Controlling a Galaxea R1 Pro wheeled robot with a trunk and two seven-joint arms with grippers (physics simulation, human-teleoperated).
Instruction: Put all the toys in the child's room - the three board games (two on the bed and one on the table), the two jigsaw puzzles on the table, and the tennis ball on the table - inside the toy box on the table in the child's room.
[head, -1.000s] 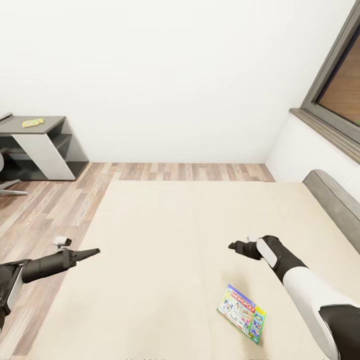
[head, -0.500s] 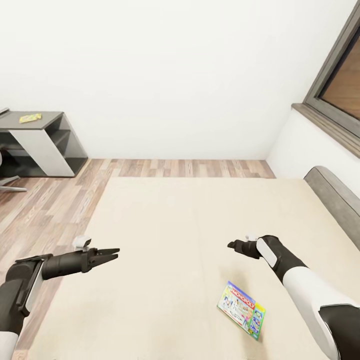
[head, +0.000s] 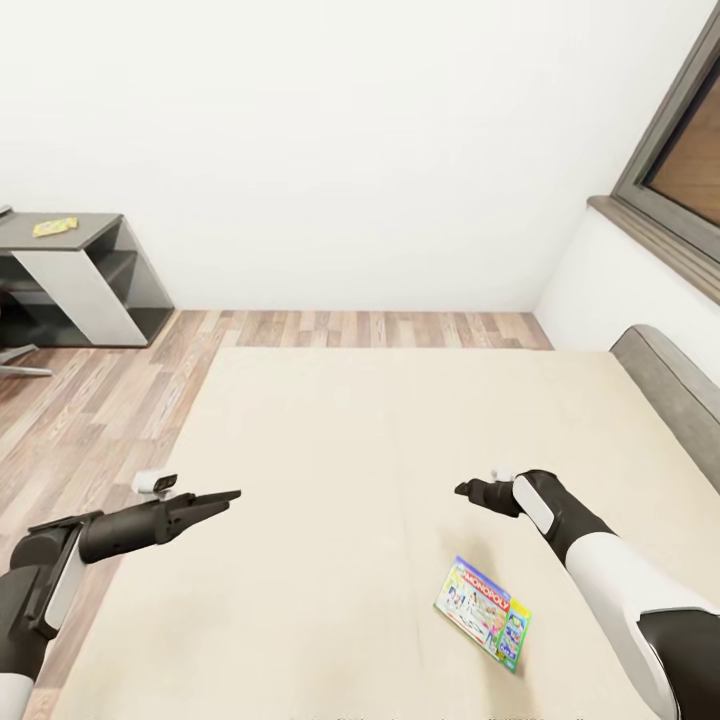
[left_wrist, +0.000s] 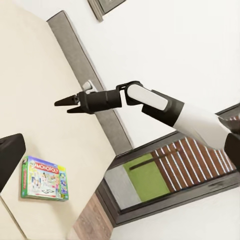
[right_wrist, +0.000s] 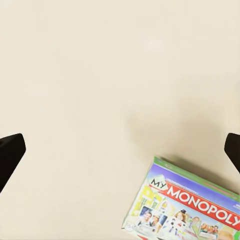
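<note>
- The bed (head: 330, 450) filled the lower part of the head view, its cream top bare apart from one board game.
- The right gripper (head: 477, 492) hung above the bed with fingers spread wide, empty; it was much the nearer one.
- The left gripper (head: 222, 498) hovered at the bed's left edge, fingers seemingly together, holding nothing.
- The board game (head: 483, 612) lay flat just short of the right fingers, back toward the robot, its long axis running diagonally.
</note>
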